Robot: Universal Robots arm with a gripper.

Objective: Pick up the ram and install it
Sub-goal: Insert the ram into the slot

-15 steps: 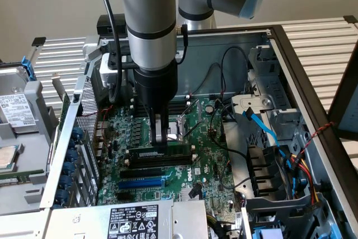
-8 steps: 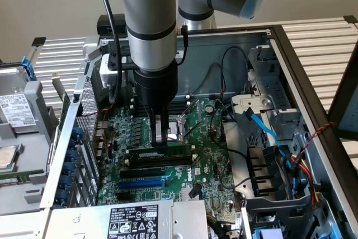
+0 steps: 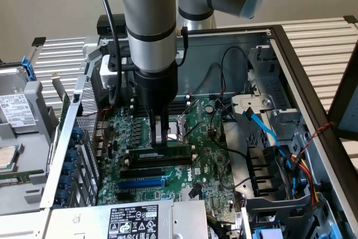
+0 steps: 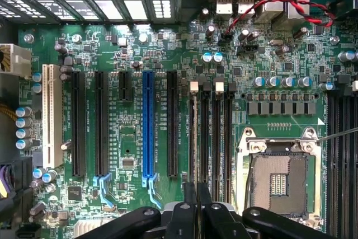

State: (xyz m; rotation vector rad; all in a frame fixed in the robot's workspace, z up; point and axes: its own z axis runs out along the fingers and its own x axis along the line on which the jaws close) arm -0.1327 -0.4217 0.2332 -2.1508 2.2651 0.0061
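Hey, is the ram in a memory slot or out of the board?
In a slot: the ram stands on edge among the black memory slots, under the tool. Fully latched, cannot tell.

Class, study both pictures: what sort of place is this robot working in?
Probably a computer assembly or repair bench: an open desktop case exposing a green motherboard, with a robot arm reaching into it.

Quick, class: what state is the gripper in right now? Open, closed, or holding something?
The gripper: closed, holding the ram on its edge.
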